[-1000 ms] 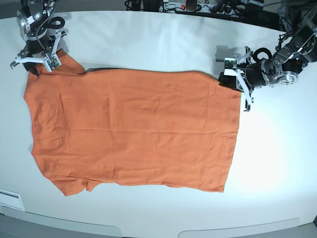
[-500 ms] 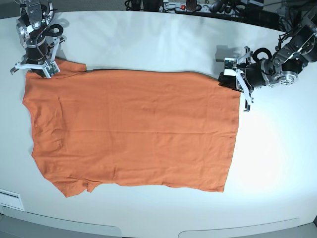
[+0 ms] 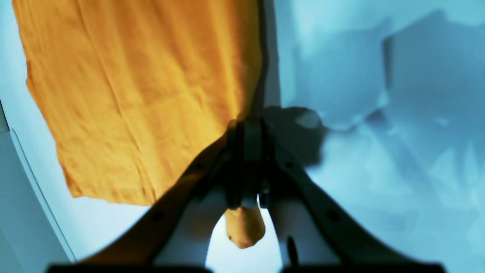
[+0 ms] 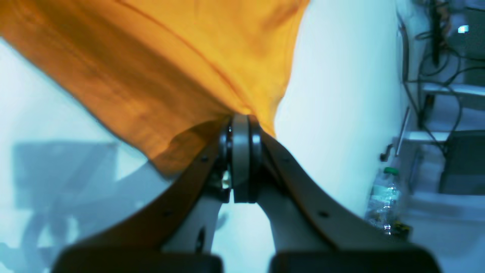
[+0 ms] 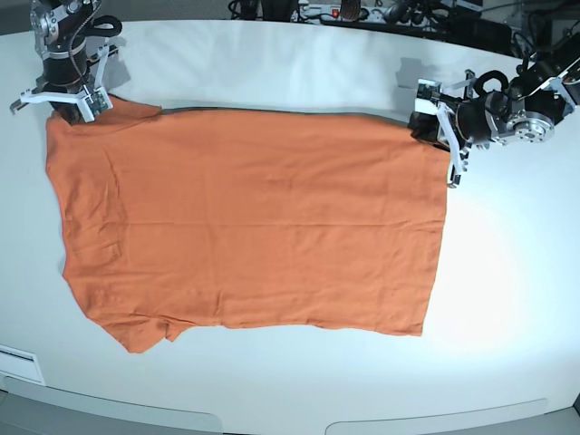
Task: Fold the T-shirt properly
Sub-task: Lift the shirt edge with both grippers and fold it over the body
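The T-shirt (image 5: 245, 217) is held up by its far edge, spread out over the white tabletop (image 5: 272, 63), filling most of its middle, with its long axis running across the base view. A sleeve (image 5: 145, 333) juts out at the near corner on that view's left.

The right tool (image 5: 65, 101) sits at the far corner on the base view's left. In the right wrist view its fingers (image 4: 240, 159) are pressed together on a pinch of orange fabric (image 4: 182, 76), which fans away from the grip with a dark fold along its lower edge.

The left tool (image 5: 435, 131) sits at the far corner on the base view's right, at the hem end of the shirt. In the left wrist view it (image 3: 246, 159) is likewise clamped on the shirt's edge (image 3: 151, 94), and a small tab of cloth (image 3: 244, 227) pokes out behind the closed fingers.

Cables (image 5: 362, 11) lie along the far edge of the tabletop, and a plastic bottle (image 4: 384, 201) shows, blurred, beyond it in the right wrist view.
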You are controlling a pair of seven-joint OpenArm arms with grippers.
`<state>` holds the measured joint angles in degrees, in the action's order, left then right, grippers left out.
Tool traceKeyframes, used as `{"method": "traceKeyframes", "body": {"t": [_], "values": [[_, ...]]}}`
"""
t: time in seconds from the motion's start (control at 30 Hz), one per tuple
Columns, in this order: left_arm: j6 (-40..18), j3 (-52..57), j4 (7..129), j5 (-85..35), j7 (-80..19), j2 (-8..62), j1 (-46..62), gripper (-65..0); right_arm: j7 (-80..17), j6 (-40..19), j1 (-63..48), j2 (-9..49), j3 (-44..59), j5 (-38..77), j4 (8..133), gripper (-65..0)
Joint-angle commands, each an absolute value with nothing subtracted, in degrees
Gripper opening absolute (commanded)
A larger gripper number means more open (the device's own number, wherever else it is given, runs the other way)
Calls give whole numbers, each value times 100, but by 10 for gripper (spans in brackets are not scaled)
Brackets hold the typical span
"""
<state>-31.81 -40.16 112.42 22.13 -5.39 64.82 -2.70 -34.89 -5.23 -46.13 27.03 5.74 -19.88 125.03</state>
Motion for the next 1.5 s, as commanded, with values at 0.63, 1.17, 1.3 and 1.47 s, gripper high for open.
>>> {"method": "traceKeyframes", "body": {"t": [0.63, 1.17, 1.3, 1.47], "values": [[-2825, -3975, 12864, 2202, -1559, 7465, 1022, -650, -3994, 10, -6696, 2773, 615, -2279, 13452, -650], [-1120, -3966, 13034, 3048, -2106, 7435, 1201, -650, -3533, -169, -6324, 2781, 1026, -2473, 13452, -650], [-1057, -3964, 12886, 3033, -2104, 7310, 880, -650, -3378, -585, -5826, 2781, 1470, -1868, 13452, -650], [-1066, -3964, 12569, 2932, -1835, 7109, 567, -650, -3157, -1111, -5343, 2783, 1811, -1044, 13450, -650]]}}
